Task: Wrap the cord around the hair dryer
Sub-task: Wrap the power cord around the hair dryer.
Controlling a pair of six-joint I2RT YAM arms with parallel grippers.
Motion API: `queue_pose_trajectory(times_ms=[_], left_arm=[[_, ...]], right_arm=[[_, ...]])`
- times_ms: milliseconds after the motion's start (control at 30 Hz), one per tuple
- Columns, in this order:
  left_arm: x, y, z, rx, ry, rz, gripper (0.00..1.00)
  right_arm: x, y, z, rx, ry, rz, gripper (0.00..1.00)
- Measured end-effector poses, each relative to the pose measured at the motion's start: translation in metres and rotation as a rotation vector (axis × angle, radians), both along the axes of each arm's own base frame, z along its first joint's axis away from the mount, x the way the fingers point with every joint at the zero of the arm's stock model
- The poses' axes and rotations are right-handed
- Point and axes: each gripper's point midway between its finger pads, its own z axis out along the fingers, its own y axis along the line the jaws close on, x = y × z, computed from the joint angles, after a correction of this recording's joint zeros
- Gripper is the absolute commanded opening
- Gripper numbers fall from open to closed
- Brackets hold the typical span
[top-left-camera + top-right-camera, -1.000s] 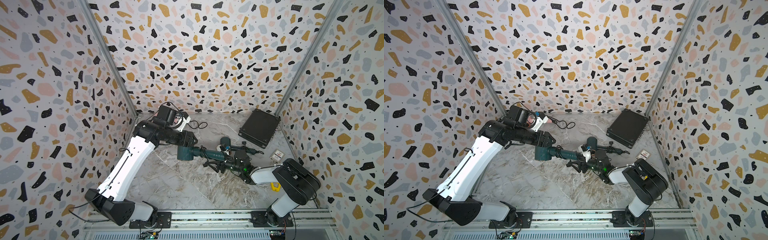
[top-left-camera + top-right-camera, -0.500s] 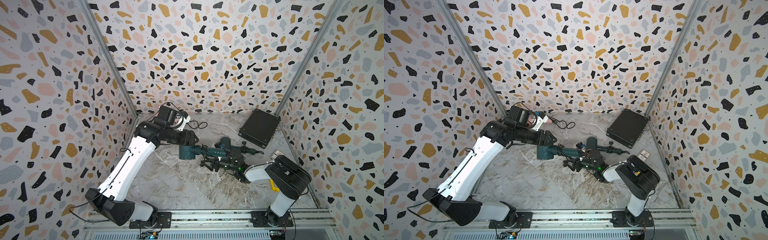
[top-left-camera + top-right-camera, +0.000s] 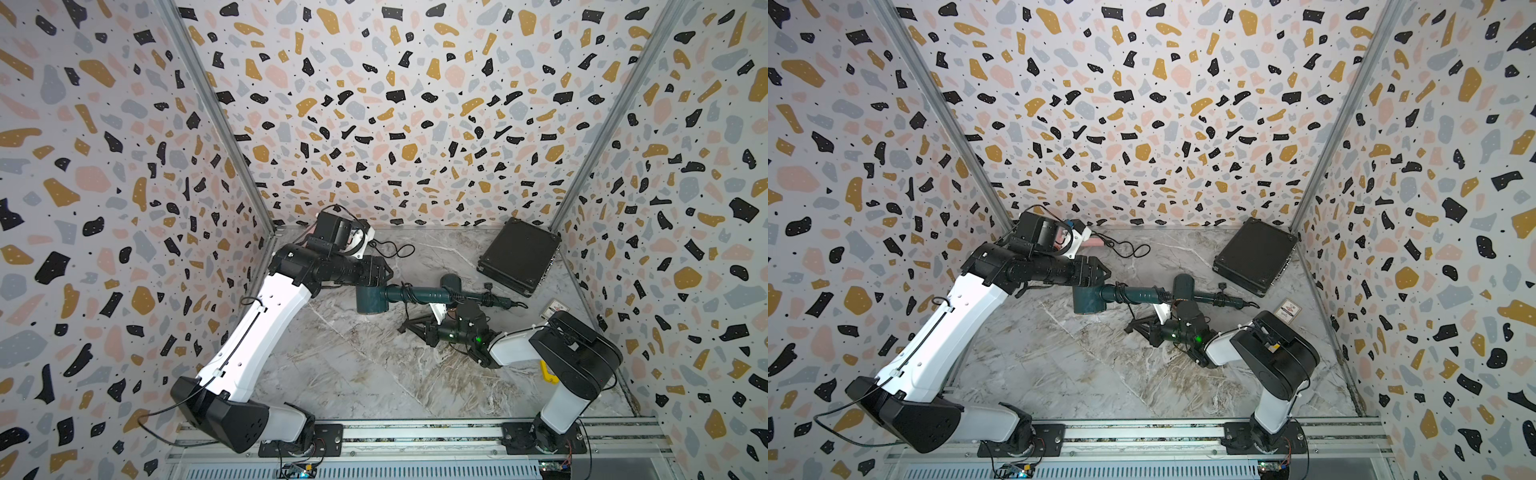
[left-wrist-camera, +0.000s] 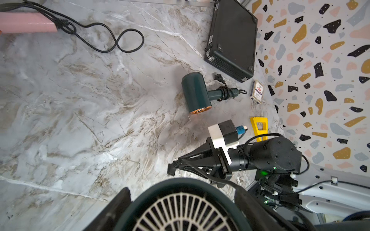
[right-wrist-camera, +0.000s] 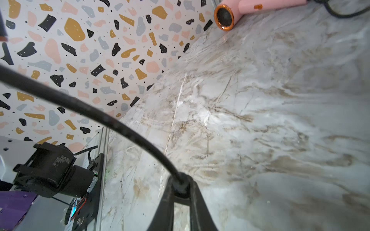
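The left claw (image 4: 182, 200) is clamping the barrel of the dark green hair dryer (image 3: 372, 300), holding it above the marble tabletop (image 3: 353, 374) near the middle. The right claw (image 5: 180, 186) is pressing together on the black cord (image 5: 100, 116), which is arcing away from its tips.

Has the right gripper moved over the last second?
Yes. The right gripper has shifted toward the robot's left, farther from the black case, and shut on the cord.

The hair dryer (image 3: 372, 300) is matt plastic, cord (image 5: 120, 127) rubbery, table (image 3: 374, 374) glossy.
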Motion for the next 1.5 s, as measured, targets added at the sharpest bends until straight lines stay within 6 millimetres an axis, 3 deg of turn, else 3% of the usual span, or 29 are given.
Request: queue_pose_trajectory(times_ms=[67, 233, 300, 400, 633, 1033, 1300, 1500], left_arm=[[0.004, 0.003, -0.002, 0.0, 0.0, 0.023, 0.0], [0.013, 0.013, -0.008, 0.004, -0.004, 0.079, 0.0], [0.015, 0.015, -0.011, 0.002, 0.001, 0.095, 0.0], [0.016, 0.016, -0.011, -0.001, 0.002, 0.103, 0.0], [0.015, 0.017, -0.008, -0.011, -0.004, 0.109, 0.0], [0.01, 0.01, 0.004, -0.074, -0.006, 0.099, 0.0], [0.01, 0.011, 0.005, -0.077, -0.011, 0.107, 0.0], [0.01, 0.009, 0.007, -0.095, -0.012, 0.116, 0.0]], right_arm=[[-0.002, -0.003, -0.001, -0.007, 0.009, -0.005, 0.0], [-0.004, -0.007, 0.003, -0.023, 0.018, -0.014, 0.01], [-0.006, -0.009, 0.008, -0.028, 0.012, -0.014, 0.19], [-0.006, -0.01, 0.009, -0.04, 0.004, -0.015, 0.53], [0.0, -0.011, 0.0, -0.078, 0.023, -0.045, 0.75], [0.036, 0.007, -0.003, -0.099, -0.021, -0.118, 0.76], [0.034, 0.025, 0.003, -0.122, -0.039, -0.114, 0.75], [0.038, 0.028, 0.002, -0.158, -0.047, -0.141, 0.73]])
